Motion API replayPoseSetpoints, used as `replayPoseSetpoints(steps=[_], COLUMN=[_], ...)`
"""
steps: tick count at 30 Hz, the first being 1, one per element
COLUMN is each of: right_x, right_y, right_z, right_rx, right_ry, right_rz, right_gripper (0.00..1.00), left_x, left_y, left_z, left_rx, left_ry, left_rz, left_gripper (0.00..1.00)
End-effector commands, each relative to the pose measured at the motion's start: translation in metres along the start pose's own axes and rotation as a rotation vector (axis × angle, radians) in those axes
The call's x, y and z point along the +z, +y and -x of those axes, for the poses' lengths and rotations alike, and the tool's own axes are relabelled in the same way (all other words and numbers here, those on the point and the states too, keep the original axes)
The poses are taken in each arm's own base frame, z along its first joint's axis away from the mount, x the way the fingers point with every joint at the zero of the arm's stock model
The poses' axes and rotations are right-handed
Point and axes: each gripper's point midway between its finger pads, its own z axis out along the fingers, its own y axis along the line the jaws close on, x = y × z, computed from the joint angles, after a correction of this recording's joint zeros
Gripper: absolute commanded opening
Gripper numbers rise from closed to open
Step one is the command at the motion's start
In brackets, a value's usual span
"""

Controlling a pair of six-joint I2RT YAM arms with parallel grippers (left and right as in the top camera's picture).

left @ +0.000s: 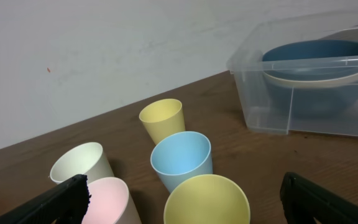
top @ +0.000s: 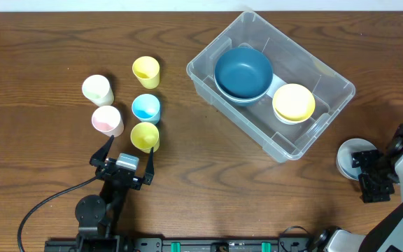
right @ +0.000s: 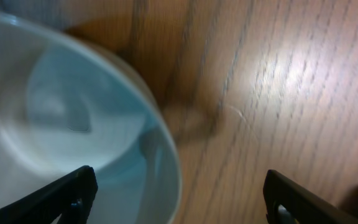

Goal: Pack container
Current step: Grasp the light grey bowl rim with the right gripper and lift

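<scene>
Pale bowl on bench beneath right gripper, jaws apart. Container holds blue bowl, yellow bowl; five cups outside by left gripper, apart, empty. Packing roughly one-third done.

Yellow cup just ahead of left gripper; bare table between it and container.

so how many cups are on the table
5, all left of the container: yellow cup farthest back, cream cup, blue cup, pink cup, second yellow cup by the left claw.
</scene>
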Motion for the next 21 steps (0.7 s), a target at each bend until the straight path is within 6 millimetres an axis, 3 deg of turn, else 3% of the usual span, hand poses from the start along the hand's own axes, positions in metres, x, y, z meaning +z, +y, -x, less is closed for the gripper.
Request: replayPoseSetpoints(steps=[1, 6, 11, 17, 21], right_x=[0.007, 0.011, 0.011, 0.011, 0.008], right_y=[-0.005, -0.004, -0.002, -0.002, 0.000], right_z=[0.002, 0.004, 0.006, 0.014, 0.018], right_rx=[0.026, 0.027, 0.030, 0.071, 0.117], right_ry=[-0.016, -0.031, -0.039, -0.050, -0.028], right_rz=[-0.004, 0.008, 0.018, 0.037, 0.071], right_gripper=[0.86, 0.71, 0.35, 0.02, 0.01], left_x=[0.001, 0.001, 0.001, 0.001, 0.001], left_y=[-0.004, -0.004, -0.004, -0.004, -0.004], left_z=[-0.015, -0.015, -0.015, -0.015, -0.015], left_rx=[-0.005, -0.005, -0.005, -0.005, -0.005], left_ry=[0.042, 0.042, 0.042, 0.042, 0.042], left_rz=[-0.018, -0.018, -0.018, -0.018, -0.018], left_gripper=[0.98, 0.98, 0.98, 0.98, 0.98])
